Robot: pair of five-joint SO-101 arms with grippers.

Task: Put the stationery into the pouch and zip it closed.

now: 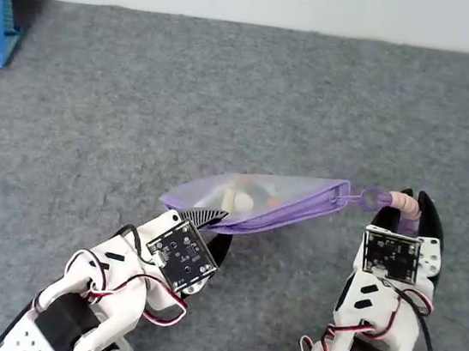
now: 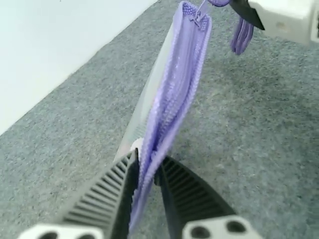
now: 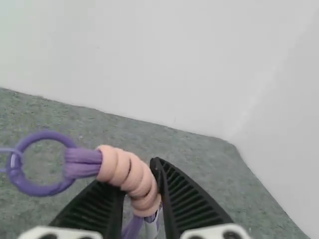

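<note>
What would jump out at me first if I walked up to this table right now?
A purple pouch, with small items showing through its clear side, is stretched between the two arms in the middle of the grey table. The left fingers pinch one end by the zipper edge. The right fingers grip the pink-wrapped tassel of its zipper pull at the other end.

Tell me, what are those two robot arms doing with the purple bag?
They hold a purple pouch between them at the grey table. The left pincer pinches one end of the pouch, and the right pincer grips the pink-wrapped tassel on the zip at the other end. Some stationery shows through the clear side, and the zip looks closed.
</note>
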